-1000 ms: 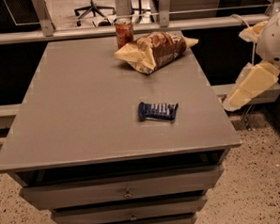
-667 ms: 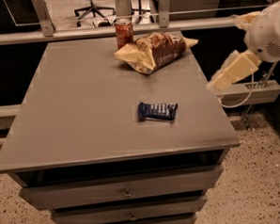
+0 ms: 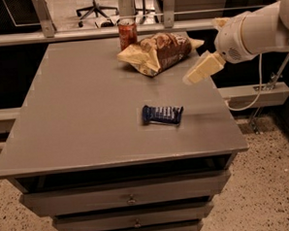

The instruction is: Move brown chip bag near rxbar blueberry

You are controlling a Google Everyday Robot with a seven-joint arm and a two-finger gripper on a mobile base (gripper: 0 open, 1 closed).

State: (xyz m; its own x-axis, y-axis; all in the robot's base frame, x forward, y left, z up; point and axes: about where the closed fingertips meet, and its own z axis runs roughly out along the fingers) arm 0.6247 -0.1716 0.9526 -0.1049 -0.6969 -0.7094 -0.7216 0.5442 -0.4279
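Note:
The brown chip bag (image 3: 157, 52) lies crinkled at the far right part of the grey table (image 3: 86, 115), dark brown in the middle with pale tan ends. The rxbar blueberry (image 3: 162, 114), a small dark blue bar, lies flat near the table's middle right, well in front of the bag. My gripper (image 3: 200, 70) reaches in from the right on a white arm (image 3: 256, 31), hanging above the table's right edge, just right of and slightly in front of the bag. It holds nothing.
A red soda can (image 3: 127, 34) stands upright at the far edge, just left of the bag. Drawers (image 3: 129, 198) sit under the tabletop. A metal rail and an office chair are behind the table. A cable hangs at right.
The arm has swung leftward from beside the table's right edge to above the table, closer to the chip bag. The bag, bar and can have not moved.

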